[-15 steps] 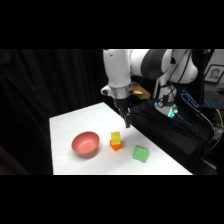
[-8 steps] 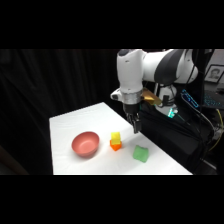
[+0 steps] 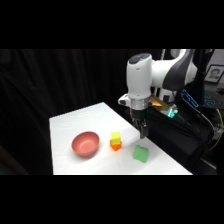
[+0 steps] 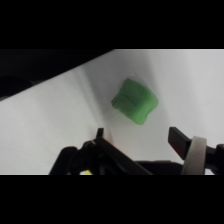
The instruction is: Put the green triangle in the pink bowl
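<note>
Three small objects rest on the smooth white bench (image 3: 75, 125): a round, shallow pink bowl (image 3: 85, 144), a yellow-and-orange block (image 3: 115, 141) beside it, and the green triangle (image 3: 140, 153), a blocky matte wedge nearest the front edge. The end effector (image 3: 142, 132) hangs above and just behind the wedge, fingers spread apart and empty, touching nothing

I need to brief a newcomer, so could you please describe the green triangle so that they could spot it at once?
On the white table, start at the pink bowl and pass the yellow-and-orange block beside it. The green triangle lies just beyond, below the gripper. It is the only green piece.
</note>
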### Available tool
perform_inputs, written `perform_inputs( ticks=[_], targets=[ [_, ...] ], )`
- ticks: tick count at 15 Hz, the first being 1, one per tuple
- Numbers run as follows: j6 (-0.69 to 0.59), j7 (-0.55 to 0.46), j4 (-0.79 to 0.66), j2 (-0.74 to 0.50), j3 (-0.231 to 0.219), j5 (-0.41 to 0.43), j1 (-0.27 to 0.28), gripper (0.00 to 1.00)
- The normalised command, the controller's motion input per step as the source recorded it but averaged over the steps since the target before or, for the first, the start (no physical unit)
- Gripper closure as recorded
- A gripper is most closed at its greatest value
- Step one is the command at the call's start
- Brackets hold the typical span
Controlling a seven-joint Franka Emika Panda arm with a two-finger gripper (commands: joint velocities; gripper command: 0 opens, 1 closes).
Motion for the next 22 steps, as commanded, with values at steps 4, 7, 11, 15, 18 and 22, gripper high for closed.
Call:
perform_inputs(
  ticks=[4,7,11,15,18,22],
  targets=[
    [0.38,0.14,-0.26,-0.11,0.064,0.068,0.070,0.00],
    [0.41,0.15,-0.18,0.02,0.049,-0.011,0.056,0.00],
    [0.41,0.14,-0.07,0.15,0.019,-0.069,0.052,0.00],
    [0.32,0.14,0.00,0.18,-0.038,-0.106,0.087,0.00],
    [0.26,0.10,0.01,0.16,-0.079,-0.062,0.126,0.00],
    [0.25,0.09,0.04,0.17,-0.116,-0.073,0.158,0.00]
  ],
)
